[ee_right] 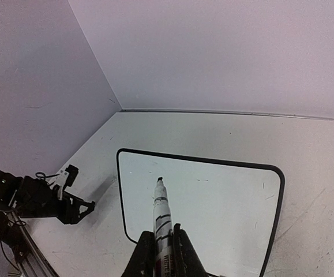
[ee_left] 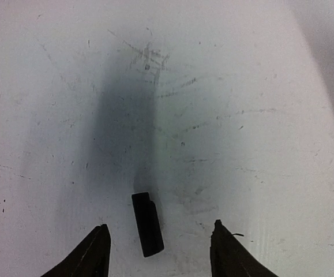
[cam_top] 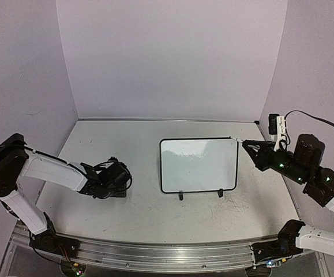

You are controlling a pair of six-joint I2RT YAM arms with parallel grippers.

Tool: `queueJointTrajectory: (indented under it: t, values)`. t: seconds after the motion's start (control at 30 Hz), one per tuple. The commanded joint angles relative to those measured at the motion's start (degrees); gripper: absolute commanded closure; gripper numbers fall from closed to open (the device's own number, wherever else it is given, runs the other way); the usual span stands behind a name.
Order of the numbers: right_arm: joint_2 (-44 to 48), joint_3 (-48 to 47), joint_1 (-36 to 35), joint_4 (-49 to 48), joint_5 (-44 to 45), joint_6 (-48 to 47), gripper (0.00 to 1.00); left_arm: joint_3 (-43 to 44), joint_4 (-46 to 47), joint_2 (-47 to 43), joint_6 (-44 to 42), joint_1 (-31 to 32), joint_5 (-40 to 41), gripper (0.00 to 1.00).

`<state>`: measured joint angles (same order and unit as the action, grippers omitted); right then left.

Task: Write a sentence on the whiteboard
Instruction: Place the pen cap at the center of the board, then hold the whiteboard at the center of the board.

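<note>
The whiteboard [cam_top: 198, 164] stands tilted on its small black feet at the table's middle; it also shows in the right wrist view [ee_right: 213, 213]. Its face bears only faint smudges, and no sentence shows on it. My right gripper [cam_top: 253, 149] [ee_right: 161, 232] is shut on a white marker [ee_right: 161, 210] with its black tip uncapped. The marker tip [cam_top: 235, 138] is at the board's far right corner, in the air above the face. My left gripper [cam_top: 113, 180] [ee_left: 160, 224] is open, pointing down at the table left of the board. A small black cap [ee_left: 147, 224] lies on the table between its fingers.
The scuffed white tabletop [cam_top: 126, 138] has old marker scribbles, some near the board's front right [cam_top: 230, 208]. Lilac walls close the back and both sides. A metal rail [cam_top: 167, 254] runs along the near edge with the arm bases on it.
</note>
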<state>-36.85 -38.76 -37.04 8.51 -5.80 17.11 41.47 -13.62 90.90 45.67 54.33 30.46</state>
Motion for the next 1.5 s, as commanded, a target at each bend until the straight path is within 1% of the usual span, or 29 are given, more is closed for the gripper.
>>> queueJointTrajectory:
  t: [0.0,0.1,0.17,0.23,0.3,0.37,0.43,0.5,0.6,0.7,0.83,0.93,1.0,1.07,1.2,1.33,1.47]
  values:
    - [-2.2,-1.43,-0.01,2.47,2.33,-1.6,1.0,0.03,0.39,-10.06,-2.8,-1.12,-3.14,0.26]
    - [-3.82,-2.53,-0.07,4.01,2.52,-2.2,1.0,-0.57,0.17,-17.91,-5.4,-2.59,-7.97,0.14]
    - [-4.51,-2.64,-0.08,3.83,1.5,-2.39,1.0,-0.37,0.22,-22.1,-8.51,-3.78,-11.94,0.09]
    - [-5.9,-2.89,-0.06,3.38,0.25,-2.51,1.0,0.19,0.48,-26.38,-11.18,-5.36,-16.13,0.06]
    - [-7.21,-3.28,-0.13,2.77,-0.98,-2.44,1.0,0.45,2.23,-29.09,-13.99,-8.37,-22.45,0.04]
    - [-8.58,-3.6,-0.43,1.7,-2.09,-2.07,1.0,0.67,4.61,-30.45,-16.07,-12.55,-32.42,0.04]
    - [-9.48,-3.74,-1.37,0.5,-2.58,-1.26,1.0,1.51,7.82,-29.44,-17.04,-15.95,-41.24,0.04]
    - [-10.5,-3.98,-2.86,-0.67,-2.69,-0.43,1.0,2.76,10.67,-27.43,-17.71,-18.43,-47.7,0.05]
    - [-12.64,-4.57,-6.02,-1.98,-1.65,1.15,1.0,5.21,16.03,-22.43,-17.53,-20.53,-54.25,0.07]
    - [-15.39,-5.19,-11.25,-4.06,0.96,1.87,1.0,8.67,20.28,-15.79,-16.85,-20.85,-59.36,0.09]
    - [-20.11,-6.86,-15.74,-6.47,2.41,1.79,1.0,14.32,21.45,-8.18,-18.21,-20.82,-63.06,0.11]
    - [-23.41,-7.51,-17.19,-8.56,2.17,1.38,1.0,16.92,21.49,-4.24,-19.88,-20.84,-64.1,0.11]
    - [-25.53,-7.45,-17.81,-10.59,1.96,0.99,1.0,17.74,21.69,-1.53,-20.52,-20.82,-65.52,0.13]
    - [-26.98,-7.31,-18.33,-12.14,1.63,0.37,1.0,17.32,22.68,-0.2,-21.13,-20.79,-67.07,0.15]
    - [-29.46,-8.15,-20.92,-13.87,2.0,-1.87,1.0,17.17,23.17,0.91,-21.95,-20.84,-67.99,0.15]
    - [-31.3,-8.89,-22.55,-15.22,5.08,-3.09,1.0,19.16,23.14,3.36,-19.72,-20.84,-70.69,0.16]
    - [-32.49,-8.25,-22.98,-17.77,6.94,-3.09,1.0,20.63,22.93,5.99,-19.18,-20.93,-73.95,0.22]
